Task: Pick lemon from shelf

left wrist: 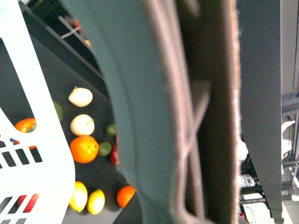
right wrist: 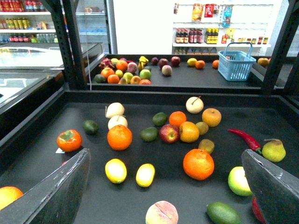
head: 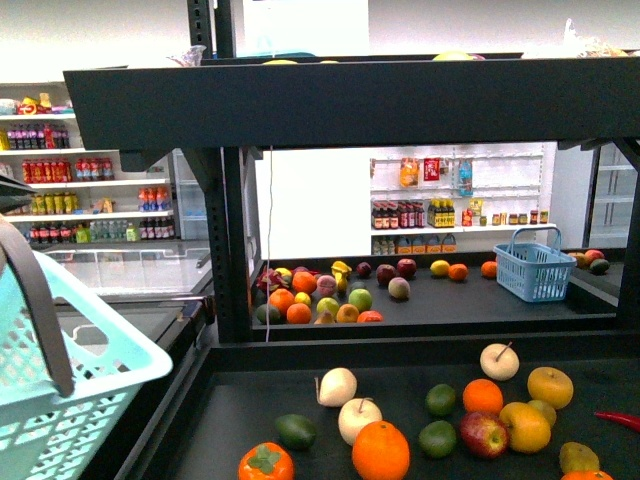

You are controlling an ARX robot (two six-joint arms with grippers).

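Note:
Two bright yellow oval lemons lie side by side on the shelf's dark tray, the left lemon and the right lemon. They also show in the left wrist view. They lie below the front view's edge. My right gripper hangs open and empty above the tray, with the lemons between its fingers, nearer the left finger. My left gripper is shut on the grey basket handle of a light blue basket, held left of the shelf.
Around the lemons lie an orange, another orange, a peach, a green apple, an avocado and a red chilli. A blue basket stands on the far shelf. The upper tier overhangs.

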